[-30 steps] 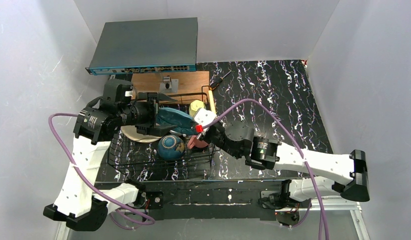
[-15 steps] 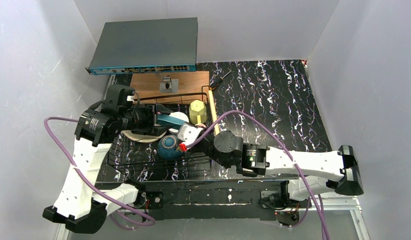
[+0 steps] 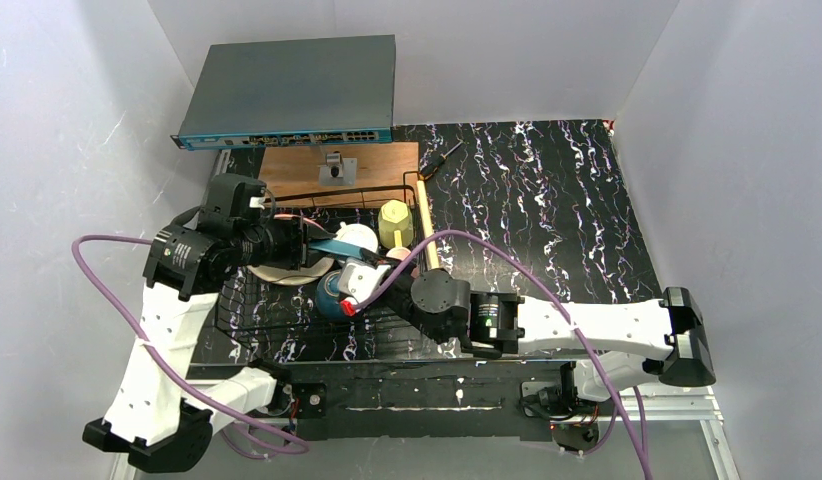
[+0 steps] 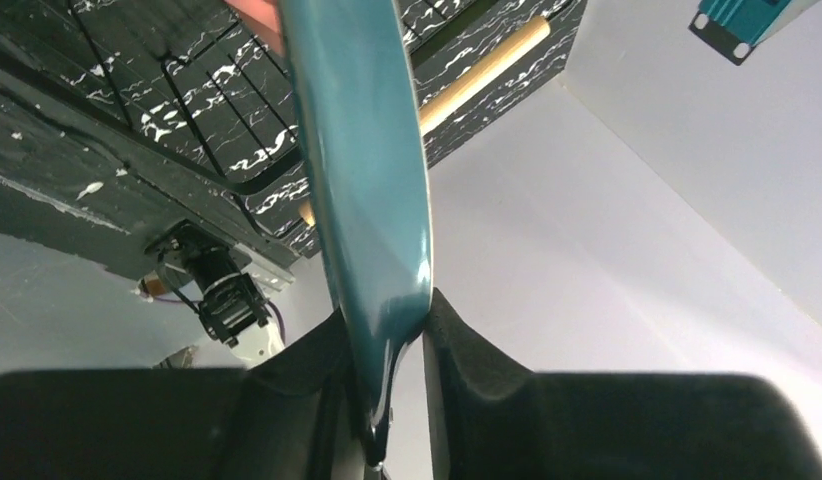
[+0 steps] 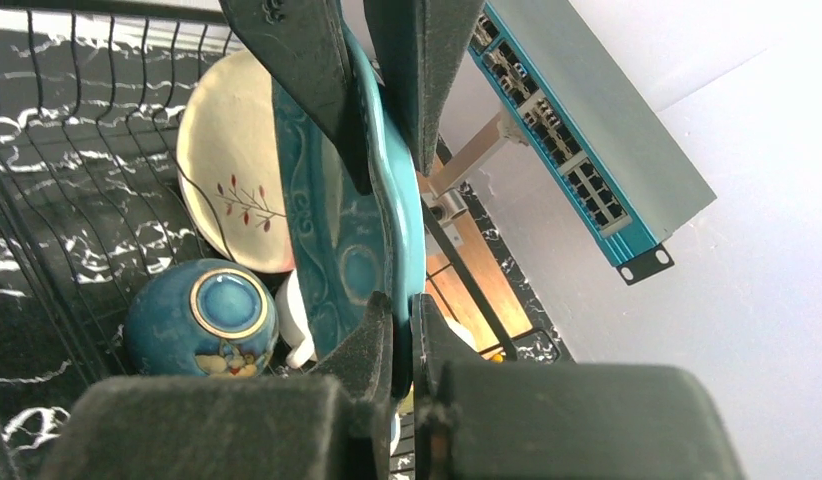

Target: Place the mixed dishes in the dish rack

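right wrist: left hand (image 5: 387, 160) and right hand (image 5: 399, 320) both clamp one teal plate (image 5: 332, 230); one cream plate (image 5: 227, 180), one blue bowl (image 5: 199, 320).

- Bench (image 3: 547, 200): black, veined in white.
- Dish rack (image 3: 287, 325): black wire, set at the near left of the bench; a wooden rod handle (image 3: 425, 228) is carried along its right side.
- Cream plate (image 3: 277, 270): leant in the rack's left part.
- Blue-teal bowl (image 3: 332, 297): placed near the rack's middle.
- White cup (image 3: 359, 236) and yellow-green mug (image 3: 394, 222): stood side by side at the far right corner.
- Teal plate (image 3: 334, 246): seen on edge above the rack, met by the left end effector (image 3: 312, 243) and the right end effector (image 3: 342, 262).
- Wooden board (image 3: 372, 160): laid behind the rack.
- Grey network switch (image 3: 287, 85): lying beyond the board.
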Tool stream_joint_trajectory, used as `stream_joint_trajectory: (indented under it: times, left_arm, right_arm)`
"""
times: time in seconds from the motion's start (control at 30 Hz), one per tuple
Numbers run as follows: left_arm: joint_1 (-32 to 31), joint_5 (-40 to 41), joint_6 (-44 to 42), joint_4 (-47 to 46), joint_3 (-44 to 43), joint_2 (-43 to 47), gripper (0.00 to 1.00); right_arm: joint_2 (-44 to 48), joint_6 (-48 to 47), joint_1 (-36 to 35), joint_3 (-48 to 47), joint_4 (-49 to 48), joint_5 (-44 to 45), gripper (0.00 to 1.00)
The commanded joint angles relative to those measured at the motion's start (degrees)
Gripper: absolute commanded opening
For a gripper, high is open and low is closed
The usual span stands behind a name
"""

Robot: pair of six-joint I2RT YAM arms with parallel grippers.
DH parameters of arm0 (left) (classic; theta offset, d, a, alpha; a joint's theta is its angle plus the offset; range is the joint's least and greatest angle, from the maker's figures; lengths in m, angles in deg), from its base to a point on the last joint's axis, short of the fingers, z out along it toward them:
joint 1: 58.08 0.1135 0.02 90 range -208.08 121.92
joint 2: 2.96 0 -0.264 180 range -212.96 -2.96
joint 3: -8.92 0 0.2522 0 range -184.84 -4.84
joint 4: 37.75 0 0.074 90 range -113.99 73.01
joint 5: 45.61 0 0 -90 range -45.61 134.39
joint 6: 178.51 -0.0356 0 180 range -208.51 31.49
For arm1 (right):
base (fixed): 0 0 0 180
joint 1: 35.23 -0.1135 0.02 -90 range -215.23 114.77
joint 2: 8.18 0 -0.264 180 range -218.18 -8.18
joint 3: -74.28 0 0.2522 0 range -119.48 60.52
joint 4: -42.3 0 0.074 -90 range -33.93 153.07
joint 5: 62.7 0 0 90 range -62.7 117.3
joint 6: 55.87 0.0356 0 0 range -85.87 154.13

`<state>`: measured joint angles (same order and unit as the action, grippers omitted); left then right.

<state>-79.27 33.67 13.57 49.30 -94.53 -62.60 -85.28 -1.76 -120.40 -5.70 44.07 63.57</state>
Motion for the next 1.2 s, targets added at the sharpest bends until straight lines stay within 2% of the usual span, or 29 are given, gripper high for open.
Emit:
stream_joint_trajectory:
  times: [0.0,0.03,0.13,0.17,0.23,0.33,0.43,0.53,0.63,0.8,0.93,1.03,1.17]
  left_arm:
    - [-0.19,3.17,-2.04,1.46,-0.15,1.26,0.03]
    - [-0.20,3.44,-2.76,1.09,-0.16,1.29,0.00]
    - [-0.19,5.67,-5.82,2.37,-2.18,0.77,0.00]
    - [-0.17,6.75,-6.76,3.49,-3.31,0.31,0.00]
    - [-0.18,9.02,-8.46,6.12,-5.62,-0.40,0.00]
    - [-0.17,12.83,-10.85,8.10,-7.87,-1.12,0.00]
    - [-0.17,15.53,-12.71,9.02,-7.85,-1.21,0.00]
    - [-0.17,17.75,-12.68,8.60,-5.78,-0.02,0.00]
    - [-0.17,21.03,-12.53,6.87,-4.35,1.71,0.00]
    - [-0.13,30.03,-13.96,9.61,-9.32,0.33,0.00]
    - [0.88,32.84,-12.47,9.28,-9.06,0.41,0.00]
    - [2.73,30.45,-10.42,6.04,-5.40,1.37,0.00]
    - [9.98,18.08,-11.16,-0.09,-0.04,0.01,0.00]
  right_arm:
    - [1.52,-2.16,-0.42,-6.68,-14.00,2.10,0.01]
    - [1.51,-2.21,-0.44,-6.85,-13.86,2.03,0.01]
    - [1.42,-2.24,-0.44,-7.32,-13.67,2.26,0.02]
    - [1.43,-1.95,-0.44,-7.53,-13.16,2.23,0.06]
    - [1.52,-1.21,-0.44,-7.69,-12.77,2.42,0.35]
    - [1.60,-0.40,-0.44,-7.60,-13.23,3.28,0.63]
    - [2.49,1.97,-0.44,-7.07,-13.17,4.44,0.79]
    - [4.80,5.06,-0.26,-4.84,-13.18,6.07,0.89]
    - [8.35,8.65,0.87,-1.28,-13.25,9.02,0.95]
    - [17.93,20.06,5.24,5.54,-6.87,11.24,0.96]
    - [27.06,26.17,6.79,13.03,-3.66,13.74,0.95]
    - [32.57,31.48,6.89,16.38,2.27,16.08,0.95]
    - [37.55,37.28,6.95,20.04,9.56,19.29,0.95]
